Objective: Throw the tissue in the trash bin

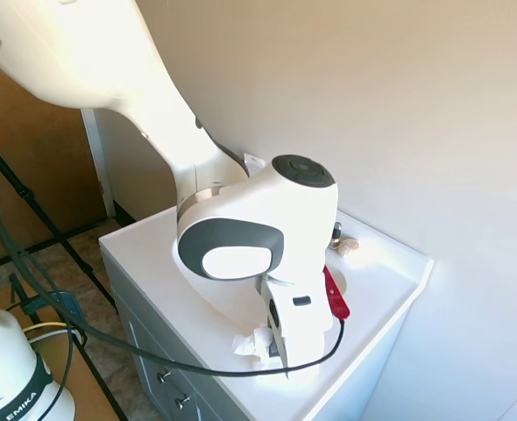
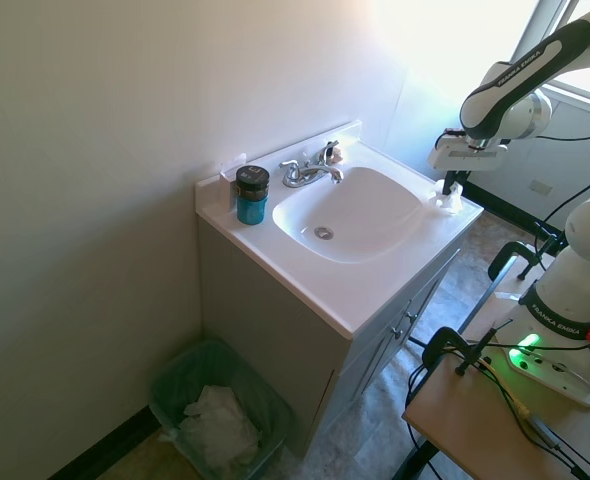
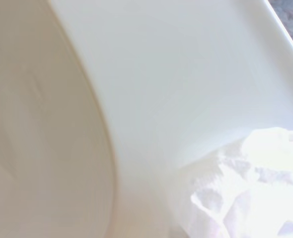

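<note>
A white vanity top (image 2: pixel 370 295) holds an oval sink (image 2: pixel 350 215). A chrome faucet (image 2: pixel 310 170) stands at the top's back edge. A blue jar (image 2: pixel 252 195) with a dark lid sits in the back corner, a small white card (image 2: pixel 233 165) just behind it.

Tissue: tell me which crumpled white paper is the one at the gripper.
The tissue on the vanity's right front corner, directly under the gripper. The other crumpled white paper lies in the green trash bin on the floor.

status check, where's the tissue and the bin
Gripper on tissue at the counter's front corner, grip unconfirmed. Trash bin on floor beside vanity. Nothing blocking in view.
</note>
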`<state>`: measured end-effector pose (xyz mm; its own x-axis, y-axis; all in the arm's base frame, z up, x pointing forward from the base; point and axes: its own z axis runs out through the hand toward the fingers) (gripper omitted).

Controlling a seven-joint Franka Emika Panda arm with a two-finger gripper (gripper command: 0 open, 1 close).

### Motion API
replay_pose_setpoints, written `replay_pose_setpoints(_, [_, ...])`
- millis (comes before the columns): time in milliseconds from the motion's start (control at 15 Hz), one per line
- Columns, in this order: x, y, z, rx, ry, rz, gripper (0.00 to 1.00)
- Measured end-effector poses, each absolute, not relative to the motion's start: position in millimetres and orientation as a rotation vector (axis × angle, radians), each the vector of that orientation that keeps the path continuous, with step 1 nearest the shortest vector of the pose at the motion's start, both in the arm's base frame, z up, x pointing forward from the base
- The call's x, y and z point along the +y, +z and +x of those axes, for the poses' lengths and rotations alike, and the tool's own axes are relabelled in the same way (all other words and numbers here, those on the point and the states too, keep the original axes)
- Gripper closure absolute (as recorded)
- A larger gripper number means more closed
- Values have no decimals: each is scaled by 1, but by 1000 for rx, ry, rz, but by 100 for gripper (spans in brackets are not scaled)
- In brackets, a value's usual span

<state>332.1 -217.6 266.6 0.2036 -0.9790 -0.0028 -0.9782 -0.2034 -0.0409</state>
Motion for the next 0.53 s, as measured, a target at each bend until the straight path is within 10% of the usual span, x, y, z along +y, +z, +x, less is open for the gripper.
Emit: replay_pose_setpoints(533, [-16, 434, 410, 1733, -294, -2546, 100])
